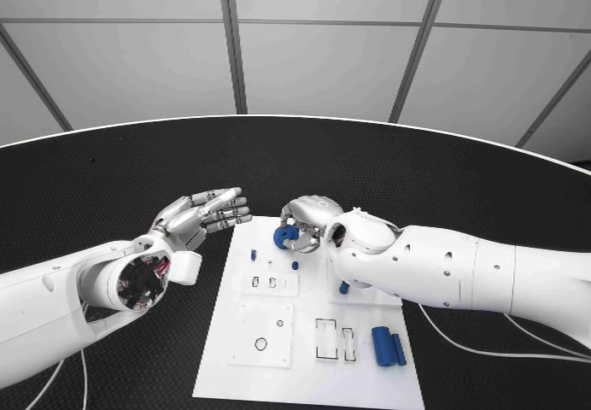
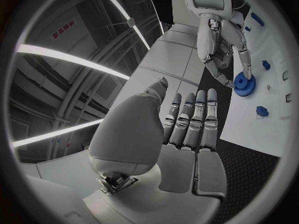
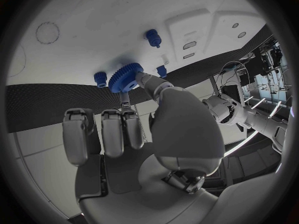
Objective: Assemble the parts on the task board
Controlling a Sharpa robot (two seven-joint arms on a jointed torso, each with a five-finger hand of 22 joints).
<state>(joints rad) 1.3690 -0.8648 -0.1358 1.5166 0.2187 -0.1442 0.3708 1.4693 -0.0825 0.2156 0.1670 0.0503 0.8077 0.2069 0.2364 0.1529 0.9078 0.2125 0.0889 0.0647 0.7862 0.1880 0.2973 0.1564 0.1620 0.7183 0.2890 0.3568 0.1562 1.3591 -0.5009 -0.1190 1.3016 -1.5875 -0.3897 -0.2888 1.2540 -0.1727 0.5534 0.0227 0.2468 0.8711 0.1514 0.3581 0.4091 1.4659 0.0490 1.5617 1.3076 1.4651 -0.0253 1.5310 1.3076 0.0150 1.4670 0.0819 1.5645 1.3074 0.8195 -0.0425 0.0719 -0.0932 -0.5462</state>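
I have the blue gear (image 1: 284,234) pinched in my right hand (image 1: 315,219), over the task board (image 1: 247,363) near its far edge. I'd lower it squarely onto the small peg (image 3: 101,78) beside it, keeping it level. Left hand (image 1: 203,214) hovers off the board's far-left corner, fingers straight, holding nothing.

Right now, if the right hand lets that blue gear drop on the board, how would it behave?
The blue gear looks like stiff, light plastic. Being round, it might roll on edge; its teeth probably aid the right hand in pinching it.
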